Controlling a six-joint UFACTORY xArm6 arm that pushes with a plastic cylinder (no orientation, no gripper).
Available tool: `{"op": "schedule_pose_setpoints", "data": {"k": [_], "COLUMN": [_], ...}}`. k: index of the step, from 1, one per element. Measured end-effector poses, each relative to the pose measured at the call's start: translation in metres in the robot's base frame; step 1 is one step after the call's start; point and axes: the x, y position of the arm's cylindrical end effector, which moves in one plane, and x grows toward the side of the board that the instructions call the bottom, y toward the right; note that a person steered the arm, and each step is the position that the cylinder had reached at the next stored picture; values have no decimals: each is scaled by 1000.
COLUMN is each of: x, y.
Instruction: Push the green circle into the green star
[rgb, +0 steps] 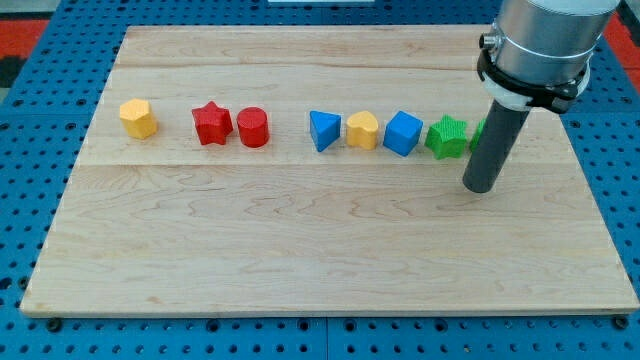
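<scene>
Green circle (478, 130), mostly hidden behind my tip (479, 187), nearly touches green star (447, 137); no pincer shows.

Pale wooden board (300, 260) with faint lengthwise grain, on a blue pegboard surface (30, 200) dotted with holes. Blocks: yellow hexagon (138, 118), red star (212, 124), red cylinder (253, 128), blue triangle (323, 131), yellow heart-shaped block (362, 130), blue cube (403, 133), green star (447, 137), sliver of green circle (478, 131). Dark grey rod, my tip (479, 187), under a silver collar (540, 35).
</scene>
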Motion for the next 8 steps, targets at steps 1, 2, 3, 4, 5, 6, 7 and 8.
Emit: {"op": "schedule_pose_setpoints", "data": {"k": [1, 2, 3, 4, 5, 6, 7, 8], "x": [0, 3, 6, -34, -68, -82, -106, -106], "y": [0, 10, 85, 115, 103, 58, 32, 32]}}
